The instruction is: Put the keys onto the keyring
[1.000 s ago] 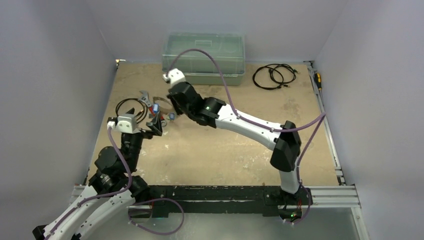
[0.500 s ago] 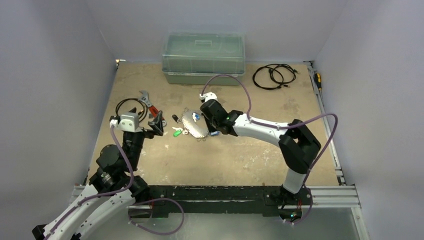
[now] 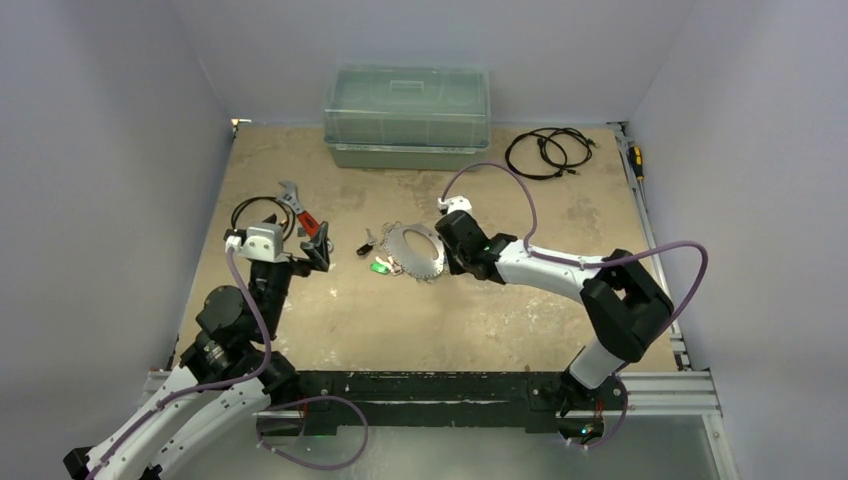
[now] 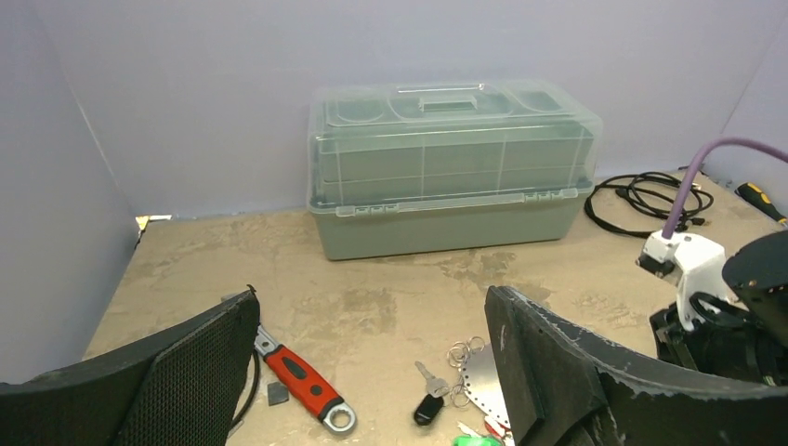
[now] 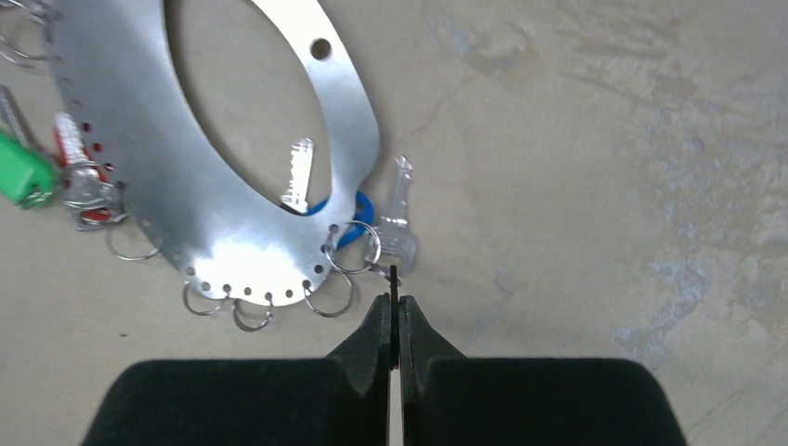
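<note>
Several keys point(image 5: 401, 223) lie clustered against the keyring point(image 5: 214, 237), which rests flat on the table point(image 3: 450, 320) near its middle. A row of small split rings point(image 5: 327, 314) hangs from holes along the keyring's outer edge. One bare silver key sits just beside that edge, with a blue tag point(image 5: 351, 216) partly under the plate. A green tag point(image 5: 23, 172) and a red-tagged key point(image 5: 79, 181) lie at the opposite side, and a black-tagged key point(image 4: 429, 406) lies slightly apart, toward the left arm. Whether any key is already threaded cannot be told from these views. The step in hand appears to be the approach to a key at the ring's edge. The next move probably calls for selecting one key, taking it by its tag or bow, and leading it to a free split ring while the plate is steadied. The right gripper point(image 5: 394, 302) sits low over the table with its fingers pressed together, tips just beside the split ring next to the silver key. A thin dark sliver shows at the seam; whether anything is pinched there cannot be told. The left gripper point(image 4: 372, 307) stands wide apart and empty, left of the keyring, near the red-handled wrench point(image 4: 302, 381).
</note>
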Tool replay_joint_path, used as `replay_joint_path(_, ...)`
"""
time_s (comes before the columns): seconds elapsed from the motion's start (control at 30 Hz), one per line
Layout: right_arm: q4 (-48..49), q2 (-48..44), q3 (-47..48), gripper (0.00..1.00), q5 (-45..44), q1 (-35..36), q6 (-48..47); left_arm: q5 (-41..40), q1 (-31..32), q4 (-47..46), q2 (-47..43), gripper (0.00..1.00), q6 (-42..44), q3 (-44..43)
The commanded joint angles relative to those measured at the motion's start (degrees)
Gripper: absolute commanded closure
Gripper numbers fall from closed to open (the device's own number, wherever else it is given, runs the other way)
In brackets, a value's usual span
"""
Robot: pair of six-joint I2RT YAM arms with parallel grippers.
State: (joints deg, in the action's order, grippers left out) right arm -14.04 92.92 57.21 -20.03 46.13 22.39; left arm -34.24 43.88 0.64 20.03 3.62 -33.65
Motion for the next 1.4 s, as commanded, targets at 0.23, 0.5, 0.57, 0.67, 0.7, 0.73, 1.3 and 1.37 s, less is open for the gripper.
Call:
replay_joint_path(0.23,3.65,-5.85,-7.84,0.91,-0.5,-5.14,3.43,0.7,-0.42,1.17,1.17,0.1,-0.72,-2.47)
replay_joint_path(0.5,2.7,-9.03,-11.37,0.54,-2.14,-5.87,5.05,0.79,-0.45,1.46,1.39,0.1,-0.77,-2.66)
replay_joint_path(0.57,1.75,-11.19,-11.82,0.46,-3.55,-6.05,5.73,0.81,-0.42,1.41,1.43,0.1,-0.8,-2.65)
replay_joint_path(0.67,0.76,-16.0,-11.89,0.43,-5.16,-6.05,5.8,0.75,-0.46,1.37,1.37,0.1,-0.82,-2.65)
replay_joint_path(0.7,0.61,-17.94,-11.8,0.41,-5.8,-6.05,5.49,0.7,-0.48,1.37,1.33,0.1,-0.81,-2.65)
replay_joint_path(0.73,0.39,-19.86,-11.48,0.38,-6.31,-6.05,4.95,0.73,-0.51,1.38,1.44,0.1,-0.8,-2.57)
replay_joint_path(1.3,7.08,-55.36,-12.8,0.01,-7.07,-5.96,-3.09,0.14,-0.53,0.6,1.85,0.1,-0.5,-1.82)
replay_joint_path(1.37,9.54,-59.44,-15.85,0.01,-7.44,-5.96,-3.55,0.19,-0.53,0.31,2.05,0.1,-0.33,-1.44)
